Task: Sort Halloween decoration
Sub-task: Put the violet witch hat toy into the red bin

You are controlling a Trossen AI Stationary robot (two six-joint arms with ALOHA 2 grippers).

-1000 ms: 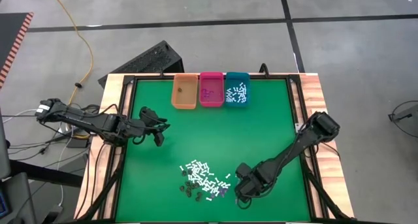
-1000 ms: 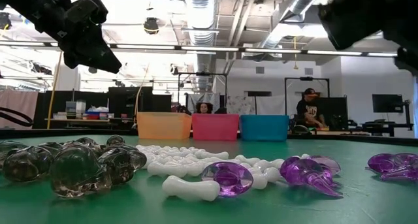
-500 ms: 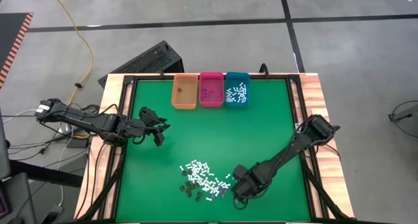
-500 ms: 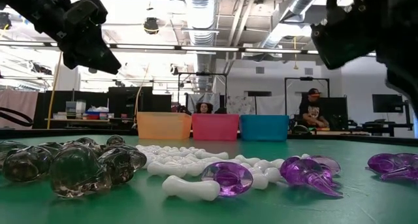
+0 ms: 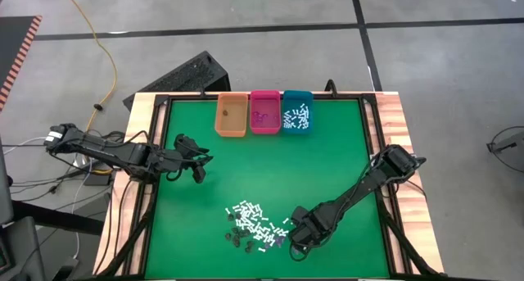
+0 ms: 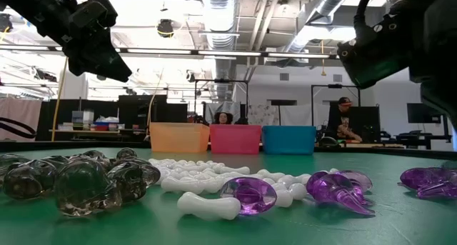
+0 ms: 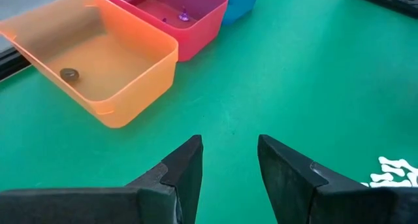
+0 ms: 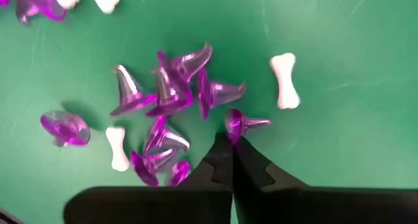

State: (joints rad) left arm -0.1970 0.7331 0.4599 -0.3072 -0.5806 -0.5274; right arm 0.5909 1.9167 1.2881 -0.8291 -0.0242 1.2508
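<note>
Green felt surface (image 5: 327, 166): tiny white, purple and dark plastic Halloween decoration pieces (image 5: 255, 226) heaped lower centre. Right end effector (image 8: 230, 144) pinched shut at a purple hat-shaped bit (image 8: 241, 124); grip unclear. Left end effector (image 7: 228, 160) parted, idle mid-left. Pieces look light, hard, slippery; pinch across the cone.

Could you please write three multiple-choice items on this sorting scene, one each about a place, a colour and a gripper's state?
1. Where is the right gripper? A) over the bins B) at the pile's right edge C) off the table
2. Which bin holds the white bones? A) orange B) pink C) teal
3. How do the left gripper's fingers stand? A) apart, empty B) shut on a bone C) shut on a purple hat

Answers: 1 B, it sits low beside the pile. 2 C, white pieces fill the teal bin. 3 A, green table shows between them.
</note>
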